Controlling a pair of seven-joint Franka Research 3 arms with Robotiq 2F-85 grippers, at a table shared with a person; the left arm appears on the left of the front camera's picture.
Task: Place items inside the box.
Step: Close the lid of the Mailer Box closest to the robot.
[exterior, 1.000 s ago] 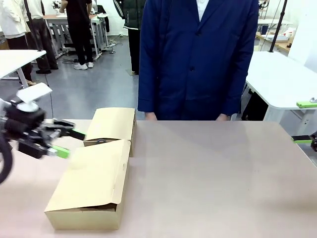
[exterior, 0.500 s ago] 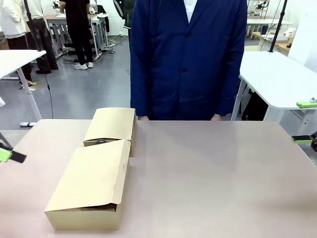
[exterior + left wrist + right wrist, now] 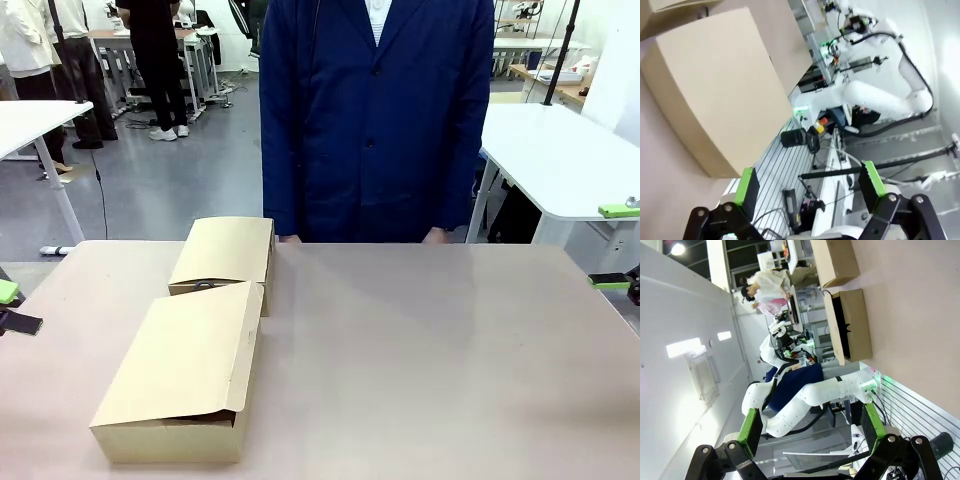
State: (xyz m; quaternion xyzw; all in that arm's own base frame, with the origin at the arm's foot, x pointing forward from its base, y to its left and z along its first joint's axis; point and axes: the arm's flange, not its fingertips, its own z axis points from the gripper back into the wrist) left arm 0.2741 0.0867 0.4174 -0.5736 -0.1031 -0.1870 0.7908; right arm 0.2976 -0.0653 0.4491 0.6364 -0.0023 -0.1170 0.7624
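Cardboard box [image 3: 185, 375] lies on the left part of the table [image 3: 430, 360], near the robot's edge. Its top flap is folded down almost shut, and only a dark slit shows under the front lip. A second, smaller box [image 3: 225, 252] lies just behind it, touching or nearly touching. Items for the task I cannot see; perhaps they are already inside, I cannot tell.

I judge the box to be light, stiff on its edges but easy to dent on the wide flap. A hold on the flap's free lip seems best, because the flat top is too wide and smooth for two fingers.

Left gripper [image 3: 810, 187] stands wide with nothing between its pads, off the table's left edge. Right gripper [image 3: 812, 427] is also wide and empty, far to the right side. A person in a blue coat [image 3: 375, 120] stands at the far side.
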